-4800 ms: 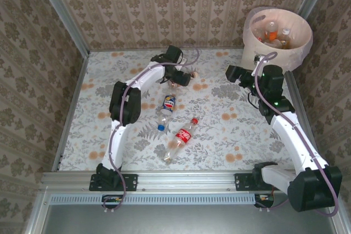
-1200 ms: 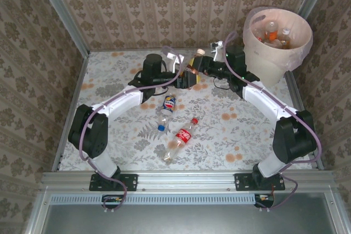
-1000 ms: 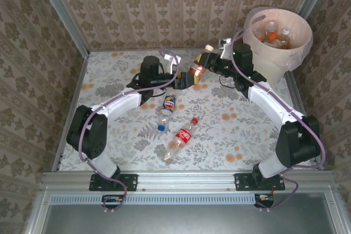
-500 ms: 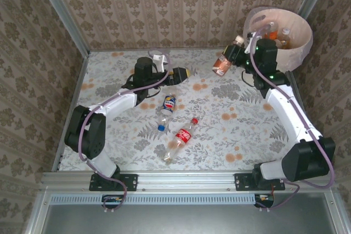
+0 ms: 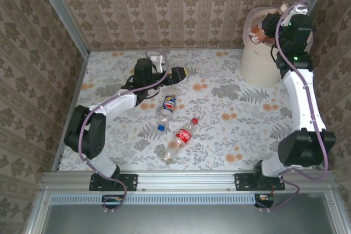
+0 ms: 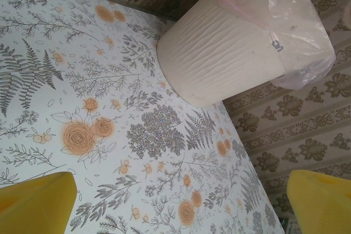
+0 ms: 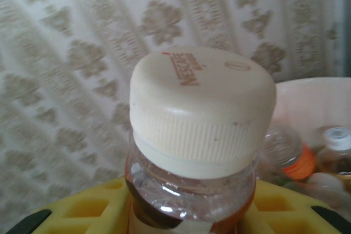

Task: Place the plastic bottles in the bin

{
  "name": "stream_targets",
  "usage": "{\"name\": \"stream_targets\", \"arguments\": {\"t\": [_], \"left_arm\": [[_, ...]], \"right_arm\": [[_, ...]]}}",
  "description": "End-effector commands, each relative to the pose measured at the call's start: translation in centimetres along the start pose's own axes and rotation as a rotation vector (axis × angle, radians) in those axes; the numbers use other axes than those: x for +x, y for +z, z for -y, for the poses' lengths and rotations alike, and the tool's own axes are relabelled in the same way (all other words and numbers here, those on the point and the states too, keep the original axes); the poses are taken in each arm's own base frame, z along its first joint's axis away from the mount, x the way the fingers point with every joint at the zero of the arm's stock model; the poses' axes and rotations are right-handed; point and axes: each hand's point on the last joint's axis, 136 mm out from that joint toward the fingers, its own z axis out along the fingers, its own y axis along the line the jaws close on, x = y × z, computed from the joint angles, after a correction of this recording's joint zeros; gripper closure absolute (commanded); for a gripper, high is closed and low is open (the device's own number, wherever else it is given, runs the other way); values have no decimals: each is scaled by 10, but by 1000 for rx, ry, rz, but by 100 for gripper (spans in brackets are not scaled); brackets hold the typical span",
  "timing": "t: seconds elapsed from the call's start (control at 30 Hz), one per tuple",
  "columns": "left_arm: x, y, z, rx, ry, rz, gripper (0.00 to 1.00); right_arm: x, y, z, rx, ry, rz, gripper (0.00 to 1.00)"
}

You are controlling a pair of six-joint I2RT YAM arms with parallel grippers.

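My right gripper (image 5: 265,27) hangs over the bin (image 5: 262,61), a cream-white bucket with a clear bag at the back right, and is shut on a brown-label bottle (image 5: 256,32). In the right wrist view that bottle (image 7: 200,113) shows a cream cap, clamped between the yellow pads (image 7: 82,212), with the bin's inside (image 7: 307,100) and bottles in it (image 7: 286,154) behind. My left gripper (image 5: 182,72) is open and holds nothing, raised over the back middle of the table. A blue-label bottle (image 5: 167,106) and a red-label bottle (image 5: 181,137) lie mid-table. The left wrist view looks at the bin (image 6: 230,53) between its fingertips (image 6: 35,201).
Patterned walls close in the floral table (image 5: 230,130) on the left, back and right. A metal rail (image 5: 181,179) runs along the near edge with both arm bases on it. The bin stands tight in the back right corner.
The left gripper passed the brown-label bottle to the right gripper, then opened and drew back left. The right arm swung the bottle right and up to above the bin.
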Motion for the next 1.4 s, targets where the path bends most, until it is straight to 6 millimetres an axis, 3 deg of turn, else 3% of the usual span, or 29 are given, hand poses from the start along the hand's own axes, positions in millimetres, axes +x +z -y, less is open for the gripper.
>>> {"name": "stream_targets", "arguments": {"t": [0.0, 0.33, 0.5, 0.63, 0.73, 0.87, 0.97, 1.1, 1.37], "left_arm": [[-6, -9, 6, -3, 0, 20, 0], [-9, -18, 3, -47, 22, 37, 0], [-9, -14, 2, -39, 2, 29, 0], [-8, -15, -1, -52, -1, 33, 0], [-9, -17, -3, -70, 7, 35, 0], [-8, -15, -6, -74, -1, 29, 0], [-7, -14, -8, -72, -8, 33, 0], [-6, -13, -10, -75, -13, 29, 0], [-2, -7, -17, -77, -38, 17, 0]], "right_arm": [[-27, 17, 40, 151, 36, 117, 58], [-27, 45, 105, 413, -164, 131, 57], [-36, 69, 111, 404, -93, 234, 57], [-30, 79, 113, 466, -116, 306, 56], [-24, 86, 120, 484, -129, 341, 50], [-4, 99, 120, 463, -209, 281, 31], [7, 93, 123, 448, -190, 231, 25], [17, 79, 108, 349, -209, 121, 19], [17, 20, 81, 281, -181, -66, 6]]}}
